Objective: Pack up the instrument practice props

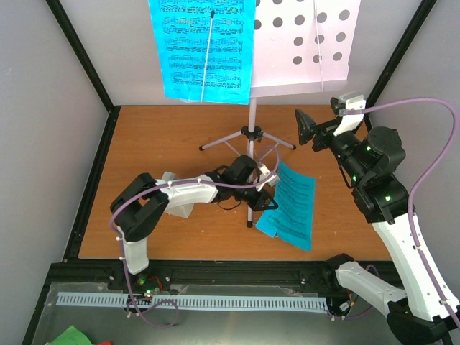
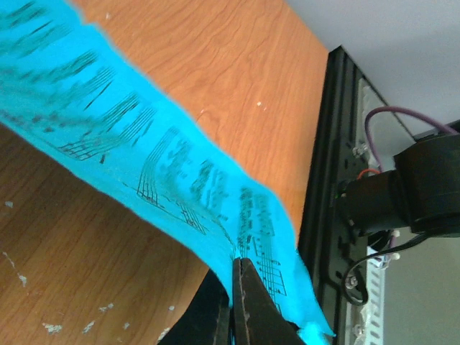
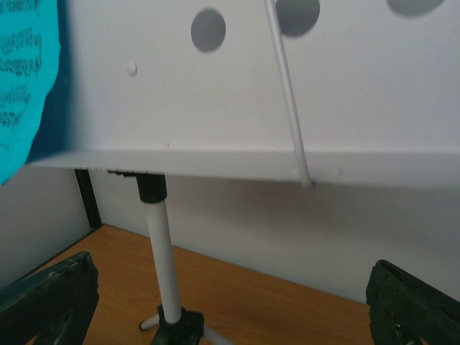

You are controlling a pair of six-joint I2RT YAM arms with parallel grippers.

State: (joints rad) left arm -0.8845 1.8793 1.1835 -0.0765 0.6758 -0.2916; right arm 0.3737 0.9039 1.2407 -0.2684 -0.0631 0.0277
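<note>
The pale lilac music stand [image 1: 302,43] stands at the back on its tripod [image 1: 250,133]. One cyan sheet-music page [image 1: 203,50] rests on the left of its perforated tray. My left gripper [image 1: 269,184] is shut on the edge of a second cyan page [image 1: 291,205], which droops onto the table; the left wrist view shows the jaws [image 2: 234,263] pinching that page [image 2: 144,144]. My right gripper [image 1: 307,129] is open and empty just right of the stand's pole [image 3: 162,251], below the tray [image 3: 237,86]. A pale whitish shape [image 1: 172,195], possibly the metronome, is mostly hidden under the left arm.
Grey walls and black frame posts [image 1: 83,57] close in the wooden table [image 1: 158,136] on three sides. A white slotted cable channel [image 1: 187,300] runs along the front beyond the table edge. A green scrap [image 1: 72,336] lies at the bottom left.
</note>
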